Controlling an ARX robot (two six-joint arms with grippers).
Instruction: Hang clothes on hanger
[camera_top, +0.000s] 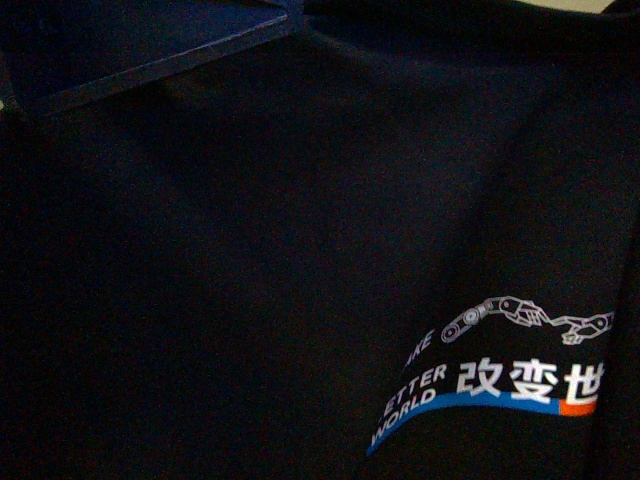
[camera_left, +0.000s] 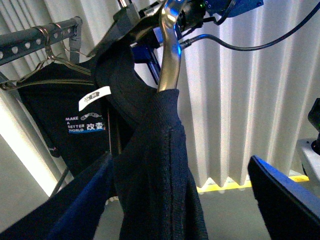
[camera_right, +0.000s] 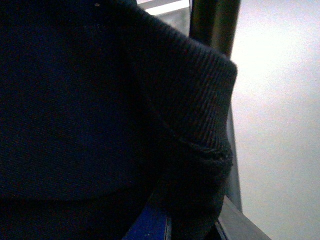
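White pleated curtain (camera_left: 240, 100), grey floor (camera_left: 225, 212) (yellow strip (camera_left: 220, 186) at curtain foot). Black shirt (camera_top: 250, 250) aloft near rail (camera_left: 30, 40), ribbed collar (camera_right: 210, 100) against metal bar (camera_left: 170, 55). Left hand (camera_left: 180, 161) splayed wide; right hand (camera_right: 195, 226): cannot tell grip.

The front camera sits hard against the T-shirt (camera_top: 300, 250), and black cloth fills its frame. The left wrist camera looks from just beside that T-shirt, past it to the rack rail (camera_left: 35, 40) and the white curtain (camera_left: 240, 110) beyond. The right wrist camera is nearest, against the T-shirt's ribbed edge (camera_right: 200, 100). All three views share the garment.
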